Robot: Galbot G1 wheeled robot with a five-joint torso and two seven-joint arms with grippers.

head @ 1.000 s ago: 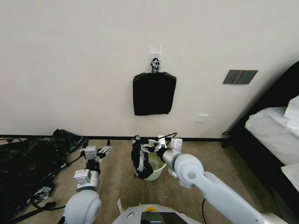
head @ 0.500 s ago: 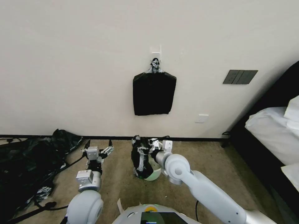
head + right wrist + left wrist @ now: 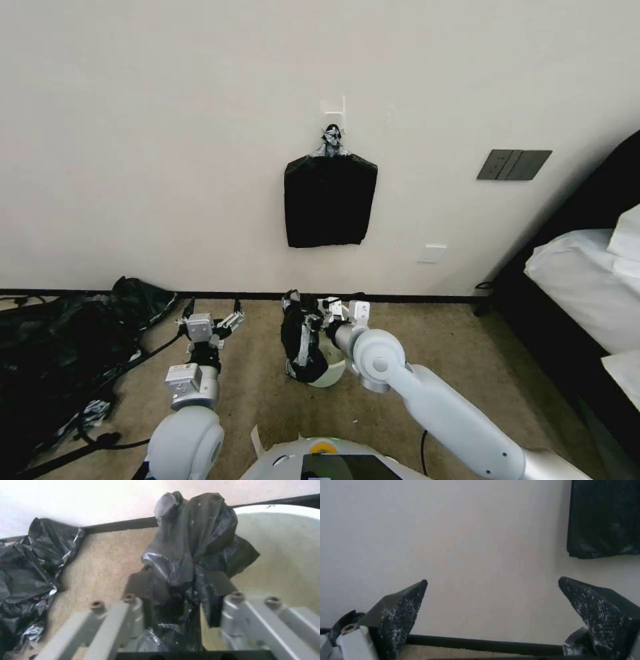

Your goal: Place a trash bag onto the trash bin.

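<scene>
- The wall (image 3: 167, 147) fills the far side, with a black baseboard (image 3: 220, 295) along its foot and a beige carpet floor (image 3: 260, 393) in front of it.
- A bed (image 3: 587, 287) with white bedding stands at the right edge, beside a dark frame.
- A large mass of black plastic sheeting (image 3: 60, 347) lies heaped on the floor at the far left, against the baseboard.
- A flat black bundle (image 3: 330, 200) hangs on the wall from a white hook (image 3: 333, 107), straight above the bin; a dark switch plate (image 3: 513, 165) sits on the wall to its right.
- The right arm (image 3: 427, 400) reaches from the near right toward the middle of the floor.
- The left arm (image 3: 190, 393) is held out on the near left, well apart from the bin.
- The trash bin (image 3: 331, 370) stands on the floor near the baseboard, cream-white and open-topped.
- The trash bag (image 3: 301, 340) is draped, crumpled, over the bin's left rim, hanging down the outside and bunched up above it.
- The right gripper (image 3: 181, 580) is at the bin's rim, its jaws closing on the bag's film, with the bin's pale inside just to one side.
- The left gripper (image 3: 493, 590) points toward the wall with its jaws spread wide and nothing between them.
</scene>
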